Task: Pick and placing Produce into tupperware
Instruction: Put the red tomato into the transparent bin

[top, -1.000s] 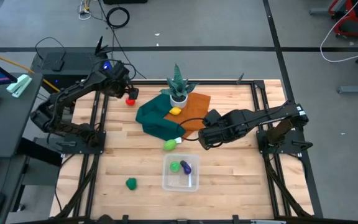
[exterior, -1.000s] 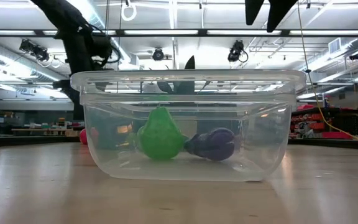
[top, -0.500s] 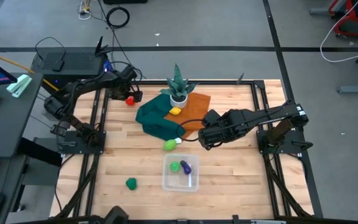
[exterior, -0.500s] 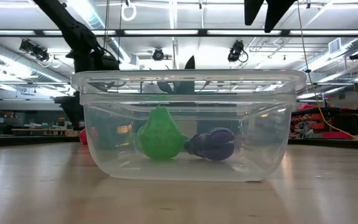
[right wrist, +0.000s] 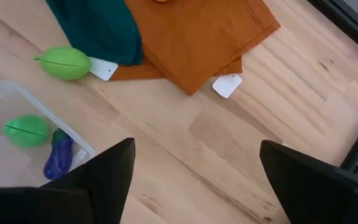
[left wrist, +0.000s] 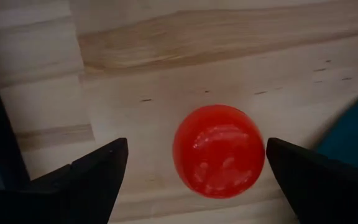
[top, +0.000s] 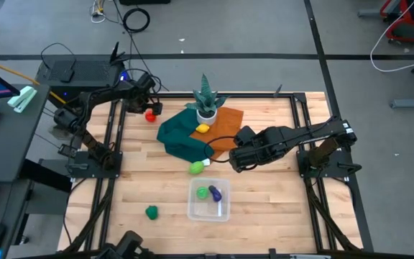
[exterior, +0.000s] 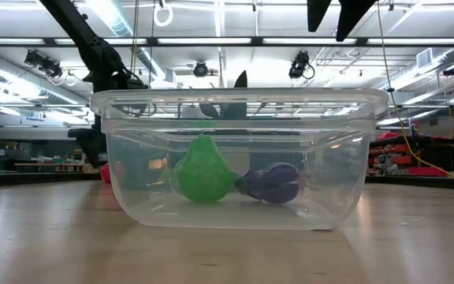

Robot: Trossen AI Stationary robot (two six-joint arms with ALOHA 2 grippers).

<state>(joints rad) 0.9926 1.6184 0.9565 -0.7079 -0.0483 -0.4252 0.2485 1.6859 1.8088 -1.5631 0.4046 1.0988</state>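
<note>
A red piece of produce (left wrist: 218, 150) lies on the wood at the table's far left (top: 149, 114). My left gripper (left wrist: 196, 157) is open and points down over it, one finger on each side, the piece nearer one finger. The clear tupperware (top: 208, 199) stands near the front and holds a green piece (exterior: 203, 170) and a purple piece (exterior: 270, 183). Two more green pieces (top: 196, 167) (top: 152, 211) lie on the bare wood. A yellow piece (top: 203, 129) rests on the orange cloth. My right gripper (right wrist: 194, 165) hangs open above the table's middle (top: 233, 162), holding nothing.
A teal cloth (top: 180, 138) and an orange cloth (top: 221, 126) lie crumpled at the table's far middle, with a spiky potted plant (top: 205, 102) standing on their far part. Black frame rails (top: 115, 137) run along the table's left and right sides. Bare wood lies around the tupperware.
My left gripper has come down over the red piece, drifting slightly toward the table's far right. The red piece has stayed where it was. My right arm has kept still.
</note>
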